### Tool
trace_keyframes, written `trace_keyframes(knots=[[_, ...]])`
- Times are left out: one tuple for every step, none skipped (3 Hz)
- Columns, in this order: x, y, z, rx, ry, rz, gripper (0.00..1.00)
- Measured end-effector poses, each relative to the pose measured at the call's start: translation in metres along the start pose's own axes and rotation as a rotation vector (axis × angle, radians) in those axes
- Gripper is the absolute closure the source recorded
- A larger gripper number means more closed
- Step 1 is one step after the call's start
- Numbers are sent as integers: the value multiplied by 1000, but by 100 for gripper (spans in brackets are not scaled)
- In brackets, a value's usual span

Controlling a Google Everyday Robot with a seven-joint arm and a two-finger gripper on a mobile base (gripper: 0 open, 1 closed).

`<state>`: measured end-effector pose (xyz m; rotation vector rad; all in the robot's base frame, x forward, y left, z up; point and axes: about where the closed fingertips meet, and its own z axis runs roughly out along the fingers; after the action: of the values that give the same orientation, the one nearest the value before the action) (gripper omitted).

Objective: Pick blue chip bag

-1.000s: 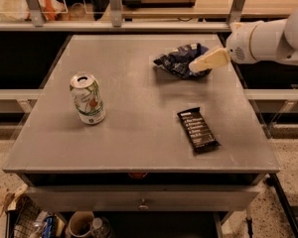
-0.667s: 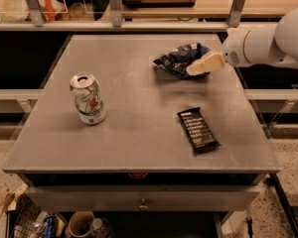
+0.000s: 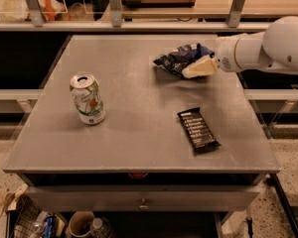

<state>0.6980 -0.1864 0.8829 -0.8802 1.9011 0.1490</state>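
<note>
Three items on grey table (image 3: 139, 148): green-and-white soda can (image 3: 88, 99), blue chip bag (image 3: 178, 58), flat black bar wrapper (image 3: 198, 129). Can stands upright, tab end up, on the table's left half. Blue chip bag lies well to the right of can and farther back, crumpled, dark navy w/ small white markings. Gripper (image 3: 193, 69) is also right of can and farther back, its cream tip laid over the bag's near-right edge, touching or overlapping it. Gripper is open, not clamped on bag. White arm (image 3: 268, 46) runs off the frame's right edge, farther from can than the bag. Bar wrapper lies flat, right of can and nearer the table's front edge, angled, white text up, well apart from can and bag.
</note>
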Motion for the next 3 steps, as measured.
trace_keyframes(knots=[[12, 4, 5, -6, 10, 10, 39], [18, 7, 7, -12, 7, 6, 64], [15, 7, 2, -10, -20, 15, 86]])
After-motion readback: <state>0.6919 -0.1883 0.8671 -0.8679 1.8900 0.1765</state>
